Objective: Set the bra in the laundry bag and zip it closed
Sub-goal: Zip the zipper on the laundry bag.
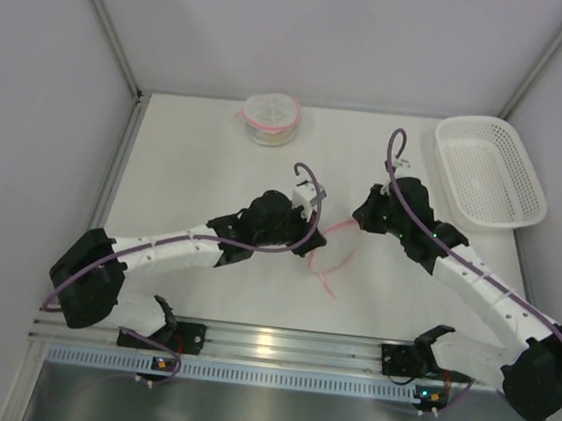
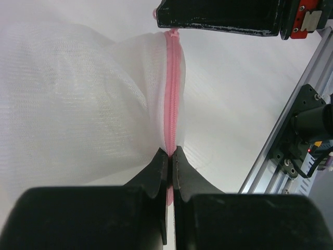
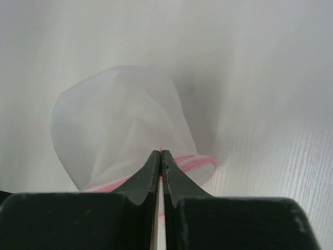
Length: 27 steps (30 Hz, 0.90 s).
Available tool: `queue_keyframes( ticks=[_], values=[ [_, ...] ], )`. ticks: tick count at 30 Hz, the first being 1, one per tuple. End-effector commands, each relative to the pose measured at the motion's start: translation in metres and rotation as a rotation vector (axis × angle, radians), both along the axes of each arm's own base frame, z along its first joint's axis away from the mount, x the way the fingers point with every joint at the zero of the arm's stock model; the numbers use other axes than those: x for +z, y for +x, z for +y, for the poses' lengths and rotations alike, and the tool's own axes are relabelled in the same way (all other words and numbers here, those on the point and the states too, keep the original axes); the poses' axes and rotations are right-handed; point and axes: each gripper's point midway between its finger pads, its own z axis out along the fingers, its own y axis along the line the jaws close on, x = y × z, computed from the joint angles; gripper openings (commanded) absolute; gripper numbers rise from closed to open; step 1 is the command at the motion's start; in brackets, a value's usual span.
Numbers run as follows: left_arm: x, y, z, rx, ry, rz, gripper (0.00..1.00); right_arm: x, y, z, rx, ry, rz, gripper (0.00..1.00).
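Observation:
The laundry bag (image 1: pixel 331 253) is white mesh with a pink zipper (image 2: pixel 173 94) and hangs between the two arms over the middle of the table. My left gripper (image 2: pixel 170 152) is shut on the pink zipper line at its near end. My right gripper (image 3: pixel 160 152) is shut on the pink zipper edge at the other end, with the bag's mesh (image 3: pixel 119 120) bulging beyond the fingertips. In the top view the left gripper (image 1: pixel 313 209) and the right gripper (image 1: pixel 362 219) stand close together. The bra is hidden from every view.
A round white container with a pink rim (image 1: pixel 270 119) sits at the back centre. A white plastic basket (image 1: pixel 489 170) stands at the back right. The aluminium rail (image 1: pixel 276 349) runs along the table's near edge. White walls enclose the table.

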Motion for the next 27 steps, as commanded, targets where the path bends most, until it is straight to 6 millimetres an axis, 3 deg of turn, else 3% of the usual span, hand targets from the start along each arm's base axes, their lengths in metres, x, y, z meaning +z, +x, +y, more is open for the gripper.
queue_keyframes(
  ticks=[1, 6, 11, 12, 17, 19, 21, 23, 27],
  values=[
    [0.012, -0.004, -0.001, -0.011, -0.037, -0.008, 0.0, 0.022, 0.015, -0.012, -0.086, 0.047, -0.104, 0.0],
    [0.011, -0.004, 0.005, 0.021, -0.044, -0.003, 0.0, 0.008, 0.017, -0.028, -0.16, 0.0, -0.099, 0.0],
    [0.03, -0.003, 0.018, 0.073, -0.096, -0.049, 0.0, -0.01, 0.018, -0.042, -0.215, -0.035, -0.068, 0.0],
    [0.026, -0.005, 0.021, 0.077, -0.091, -0.046, 0.0, -0.017, 0.017, -0.046, -0.225, -0.042, -0.056, 0.0],
    [0.022, -0.012, 0.021, 0.043, -0.09, -0.038, 0.0, -0.016, 0.019, -0.039, -0.197, -0.008, -0.062, 0.0],
    [0.02, -0.014, 0.017, 0.01, -0.077, -0.033, 0.12, -0.006, 0.02, -0.035, -0.175, 0.008, -0.082, 0.0],
    [0.023, -0.013, 0.016, -0.01, -0.049, -0.043, 0.44, 0.01, 0.02, -0.03, -0.148, 0.025, -0.106, 0.0],
    [0.04, -0.007, 0.013, -0.019, -0.047, -0.095, 0.64, 0.02, 0.018, -0.028, -0.127, 0.036, -0.12, 0.0],
    [0.077, 0.014, 0.011, 0.029, -0.039, -0.207, 0.78, 0.042, 0.017, -0.024, -0.114, 0.063, -0.149, 0.0]
  ],
)
